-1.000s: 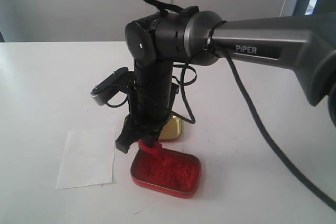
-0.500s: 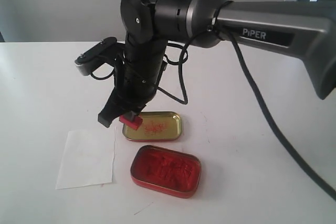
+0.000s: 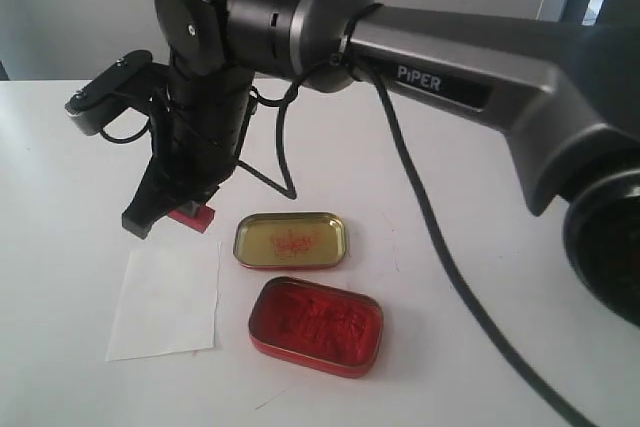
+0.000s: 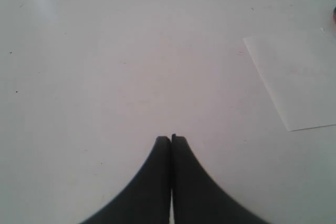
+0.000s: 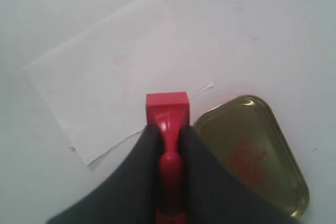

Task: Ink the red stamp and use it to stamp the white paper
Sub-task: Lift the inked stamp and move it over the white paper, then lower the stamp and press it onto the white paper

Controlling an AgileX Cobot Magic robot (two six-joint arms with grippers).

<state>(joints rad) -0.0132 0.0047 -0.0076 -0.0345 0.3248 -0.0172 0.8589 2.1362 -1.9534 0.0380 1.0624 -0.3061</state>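
Stamp (image 3: 192, 215) now clear of ink tin (image 3: 262, 333), where it sat pressed into paste a second ago. Since carried across gold lid (image 3: 291, 216) toward paper (image 3: 165, 299). Hangs base-down just beside lid, near paper's far corner. Paper flat on table (image 3: 60, 177), same spot as before. Lid and tin unmoved. Right gripper (image 3: 172, 217) clamped on stamp's handle, finger either side, block base poking past tips. Left gripper (image 4: 171, 140) pressed together, nothing between, above bare table, paper off to side.
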